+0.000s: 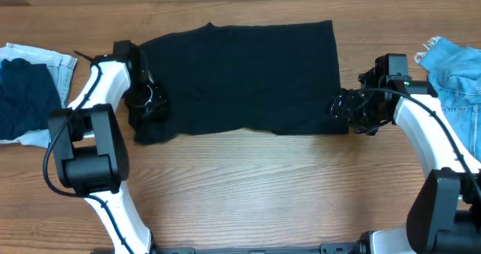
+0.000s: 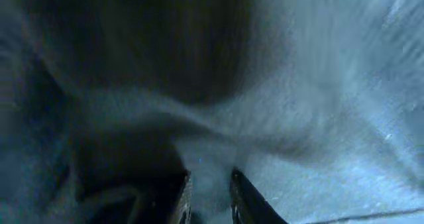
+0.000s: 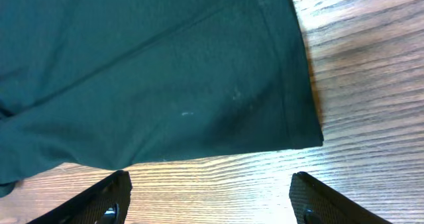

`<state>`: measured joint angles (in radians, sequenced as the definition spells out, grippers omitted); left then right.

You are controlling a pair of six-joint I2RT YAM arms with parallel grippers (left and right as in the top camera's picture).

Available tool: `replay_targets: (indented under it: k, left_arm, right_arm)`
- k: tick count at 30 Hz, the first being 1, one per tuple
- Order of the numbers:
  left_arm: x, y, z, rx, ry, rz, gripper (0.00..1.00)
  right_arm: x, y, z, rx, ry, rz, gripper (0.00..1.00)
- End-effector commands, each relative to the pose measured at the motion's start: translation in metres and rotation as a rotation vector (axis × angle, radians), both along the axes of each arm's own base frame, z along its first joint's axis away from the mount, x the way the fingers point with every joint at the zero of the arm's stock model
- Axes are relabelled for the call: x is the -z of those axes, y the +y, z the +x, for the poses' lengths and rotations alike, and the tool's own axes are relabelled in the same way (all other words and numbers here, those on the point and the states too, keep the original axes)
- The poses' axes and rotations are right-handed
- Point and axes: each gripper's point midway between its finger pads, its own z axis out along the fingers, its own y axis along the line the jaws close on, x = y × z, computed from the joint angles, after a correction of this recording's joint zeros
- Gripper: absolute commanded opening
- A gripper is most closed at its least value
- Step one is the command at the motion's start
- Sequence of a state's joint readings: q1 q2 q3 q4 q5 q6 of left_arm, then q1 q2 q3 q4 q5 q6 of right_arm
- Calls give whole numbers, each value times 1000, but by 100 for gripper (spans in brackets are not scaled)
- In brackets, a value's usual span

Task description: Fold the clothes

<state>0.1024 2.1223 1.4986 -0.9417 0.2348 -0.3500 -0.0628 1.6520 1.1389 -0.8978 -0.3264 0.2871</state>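
A black garment lies spread across the middle of a wooden table, one gripper at each of its ends. It is plain, dark and unprinted, and roughly rectangular. It is mostly flat, with a few shallow creases. Its left end is gathered into a rumpled heap at the near corner.

The left gripper sits on that heap. The left wrist camera shows its fingers drawn narrow, with a raised ridge of the fabric pinched between them and loose folds crowding both sides.

The right gripper is at the garment's near right corner. In the right wrist view its fingers stand wide apart with nothing between them. They are over bare wood just off the cloth's near edge. A stitched hem runs down the right edge to a neat, flat corner.

A pale denim piece with a darker cloth on top lies beyond the left arm. A bright blue denim garment lies at the table's far right. Both are well apart from the black cloth.
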Motion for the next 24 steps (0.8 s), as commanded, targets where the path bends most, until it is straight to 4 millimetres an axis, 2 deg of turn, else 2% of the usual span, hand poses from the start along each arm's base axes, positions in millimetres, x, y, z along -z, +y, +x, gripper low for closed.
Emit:
replay_targets:
  k: [1, 7, 9, 12, 15, 18, 21, 22, 24]
  left_arm:
    - [11, 32, -2, -69, 10, 124, 25]
    - [7, 82, 1, -192, -15, 151, 28]
    - [0, 92, 9, -190, -54, 121, 32]
    - [-8, 89, 18, -155, -102, 56, 32]
    - [-8, 83, 18, -110, -106, 50, 34]
    - [-8, 74, 18, -70, -103, 42, 34]
    - [-8, 63, 18, -38, -98, 39, 35]
    - [-8, 59, 19, -26, -100, 38, 35]
    - [-8, 52, 20, -5, -101, 38, 35]
  right_arm:
    - [-15, 1, 8, -10, -53, 3, 80]
    - [-14, 2, 4, -10, -36, 4, 82]
    - [-14, 2, 2, -18, -32, 4, 84]
    - [-20, 19, 1, -176, -92, 70, 84]
    - [-20, 22, 1, -187, -96, 88, 81]
    - [-15, 33, -2, -215, -97, 105, 56]
    - [1, 46, -4, -251, -94, 82, 33]
    - [9, 53, -2, -260, -90, 82, 21]
    - [27, 58, 0, -253, -55, 57, 5]
